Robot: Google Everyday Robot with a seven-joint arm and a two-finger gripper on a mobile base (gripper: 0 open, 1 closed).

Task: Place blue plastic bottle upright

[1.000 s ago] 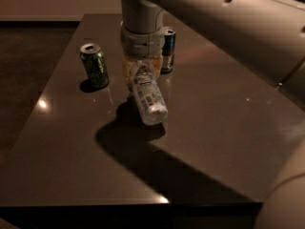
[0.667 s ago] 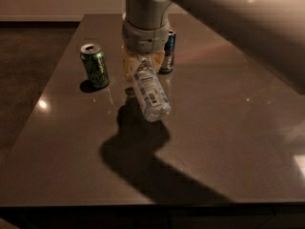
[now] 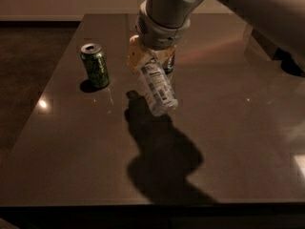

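Observation:
My gripper (image 3: 151,61) hangs above the middle of the dark table (image 3: 228,142), shut on the blue plastic bottle (image 3: 157,88). The bottle is clear with a white-and-blue label. It is held tilted in the air, its base pointing down toward the camera and its cap end hidden between the yellowish fingers (image 3: 135,56). Its shadow lies on the table below and in front of it.
A green can (image 3: 95,65) stands upright at the left of the table. A slim blue-silver can (image 3: 168,64) stands behind the gripper, mostly hidden by it. The table's front edge runs along the bottom of the view.
The gripper and bottle have risen higher above the table, and the shadow has shifted toward the front edge. The bottle stays tilted in the grip.

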